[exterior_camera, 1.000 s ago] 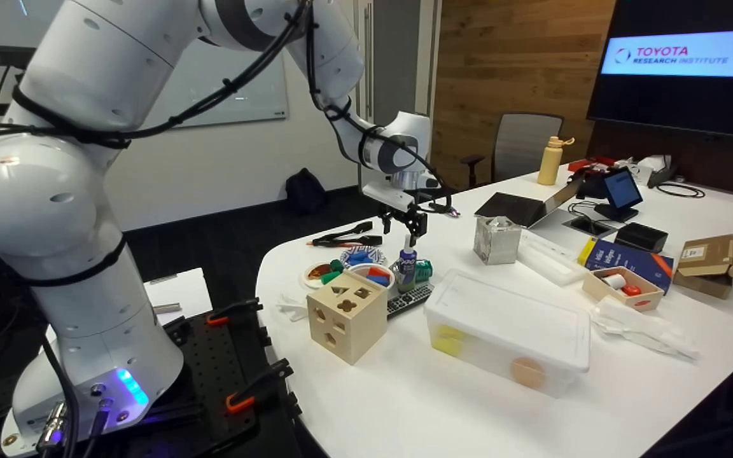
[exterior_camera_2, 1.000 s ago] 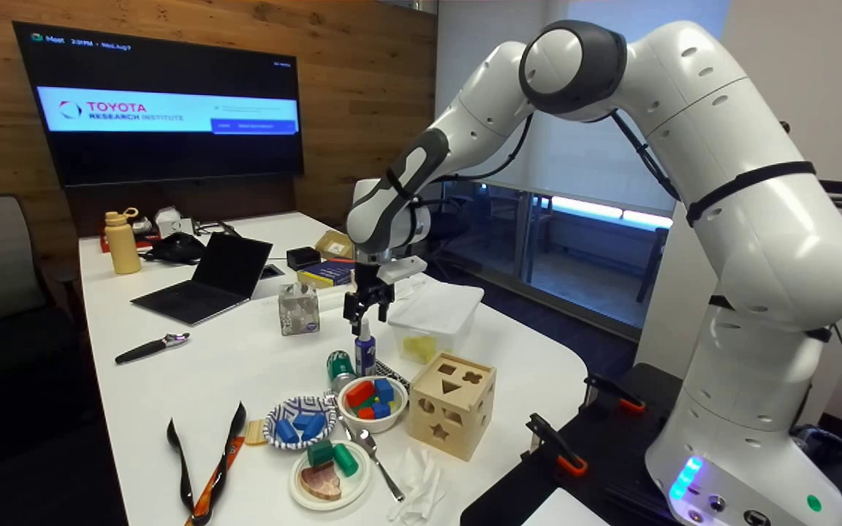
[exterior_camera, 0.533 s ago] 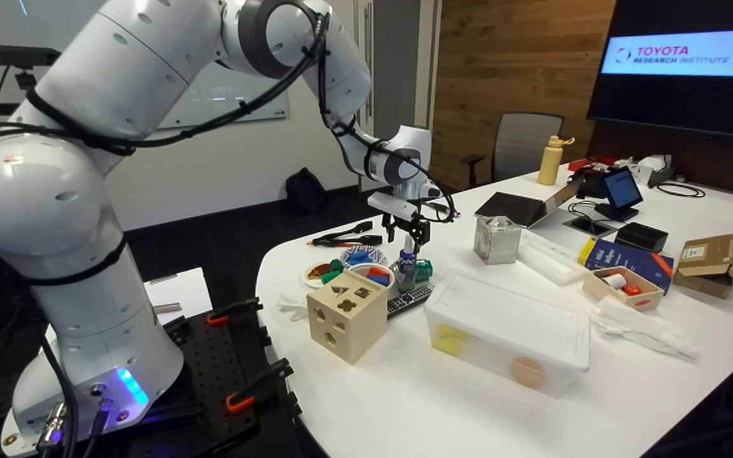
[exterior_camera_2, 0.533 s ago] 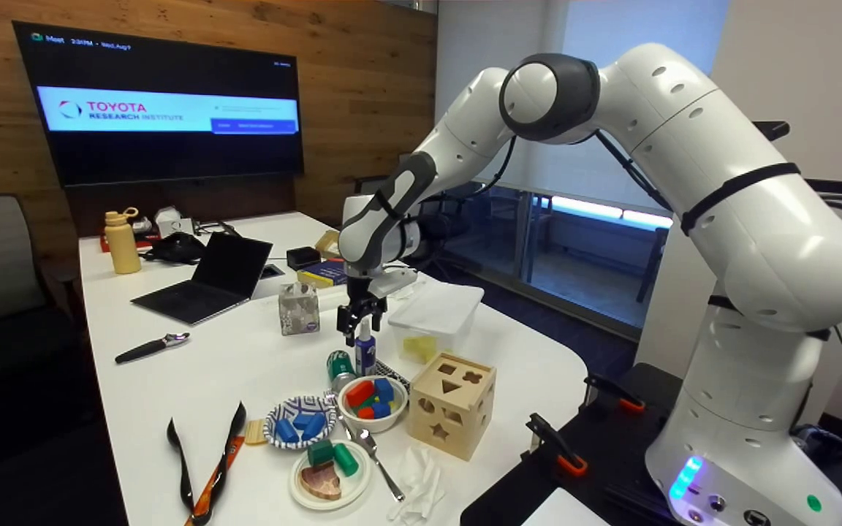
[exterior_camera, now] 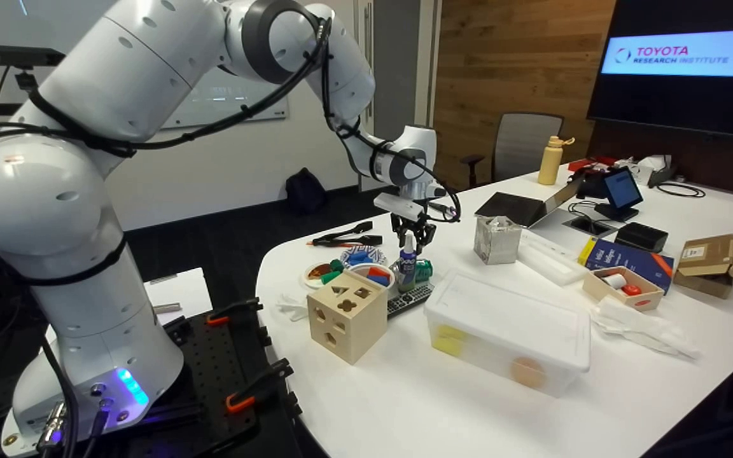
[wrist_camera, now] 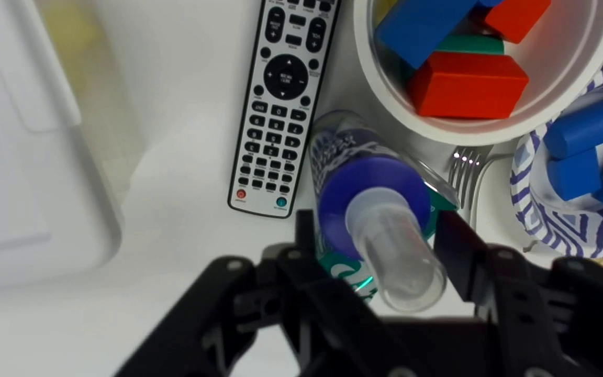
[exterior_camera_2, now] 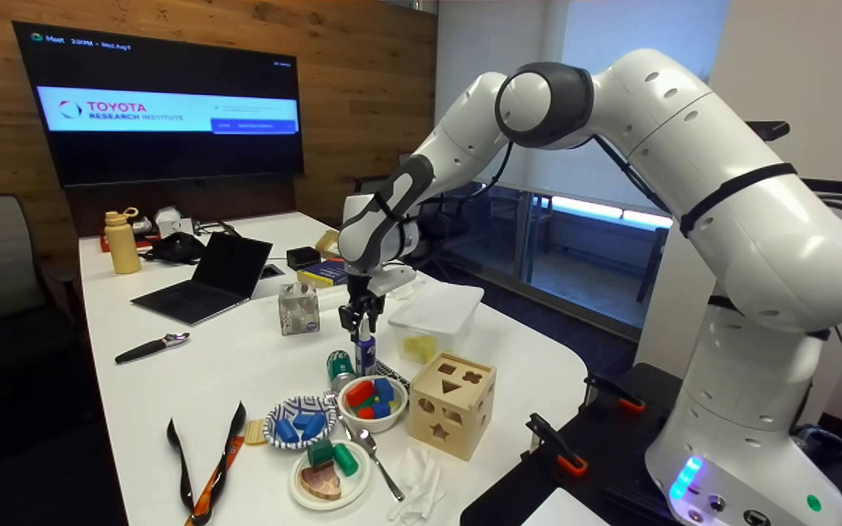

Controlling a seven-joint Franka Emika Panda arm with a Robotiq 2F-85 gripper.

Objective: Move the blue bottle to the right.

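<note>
Broadest of all we have the white table (exterior_camera: 443, 407), and over it, in both exterior views, the robot arm (exterior_camera_2: 721, 150) forms an arch that ends above the things grouped near one end. Past the table we see a large screen (exterior_camera_2: 172, 109), and farther along the table rests a dark laptop (exterior_camera_2: 213, 281). Nearer to us, in an exterior view, stand a lidded plastic box (exterior_camera: 506, 305) and a wooden cube (exterior_camera: 366, 324) with cut-out shapes. The gripper (wrist_camera: 375, 233) points downward, and in the wrist view we see its fingers (wrist_camera: 458, 251) partly closed, still closing. Close by sits a white bowl (wrist_camera: 469, 133), and just beside the bowl the blue bottle (exterior_camera: 407, 266) stands upright on the table, its pale top (wrist_camera: 401, 267) between those fingers; we cannot tell whether either one touches it. Just beside the bottle's foot we find a remote control (wrist_camera: 286, 110), lying between the cube and the box, and near it a green can (exterior_camera_2: 339, 365) on its side. Smallest come a fork (wrist_camera: 466, 173), its tines just beside the bowl, and the coloured blocks (wrist_camera: 469, 86) inside the bowl.
</note>
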